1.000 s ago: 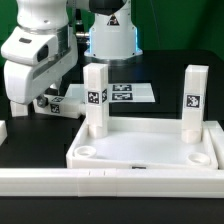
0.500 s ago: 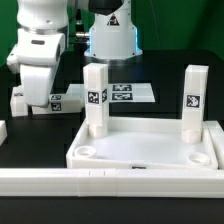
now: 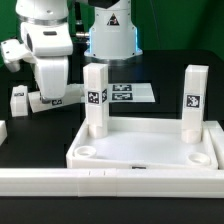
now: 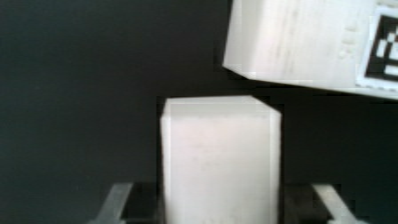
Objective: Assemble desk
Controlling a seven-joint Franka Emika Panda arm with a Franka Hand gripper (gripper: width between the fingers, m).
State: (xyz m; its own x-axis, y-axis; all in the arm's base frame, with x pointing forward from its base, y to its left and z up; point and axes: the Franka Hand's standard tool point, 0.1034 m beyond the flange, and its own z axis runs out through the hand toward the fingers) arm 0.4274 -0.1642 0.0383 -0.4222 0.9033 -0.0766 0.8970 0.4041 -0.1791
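Observation:
The white desk top (image 3: pixel 150 150) lies in front with two tagged legs (image 3: pixel 95 98) (image 3: pixel 193 98) standing upright in its far corner sockets. To the exterior view's left of it, my gripper (image 3: pixel 48 97) points straight down at table level. It is shut on a tagged white desk leg (image 4: pixel 222 150), which runs out between the two fingers (image 4: pixel 121 203); the gripper (image 4: pixel 221 208) shows only at the picture's edge. Just past that leg's end lies another leg with a black-and-white tag (image 4: pixel 311 45) (image 3: pixel 60 100). Where the pads touch the leg is hidden.
The marker board (image 3: pixel 125 93) lies flat behind the desk top. A long low white rail (image 3: pixel 110 180) runs along the front. A further white piece (image 3: pixel 18 98) lies to the left of the gripper. The arm's base (image 3: pixel 110 35) stands at the back.
The gripper has turned and stayed in nearly the same place. The other tagged leg on the table has not moved.

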